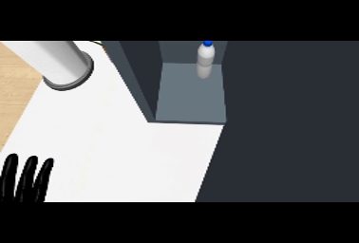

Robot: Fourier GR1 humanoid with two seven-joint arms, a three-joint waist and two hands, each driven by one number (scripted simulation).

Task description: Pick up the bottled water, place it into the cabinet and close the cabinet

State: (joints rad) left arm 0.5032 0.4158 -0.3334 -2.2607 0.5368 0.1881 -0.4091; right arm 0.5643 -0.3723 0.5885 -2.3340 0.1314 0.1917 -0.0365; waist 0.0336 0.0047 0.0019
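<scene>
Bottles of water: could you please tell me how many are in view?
1. The bottle stands upright inside the open cabinet, near its back. Others may be hidden behind the dark door.

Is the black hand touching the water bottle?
Apart. In the head view the left hand rests open at the lower left edge, while the water bottle stands inside the cabinet, with bare counter between them.

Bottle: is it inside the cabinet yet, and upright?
Inside and upright. The bottle stands on the cabinet floor near the back, blue cap on top, with no hand on it.
</scene>
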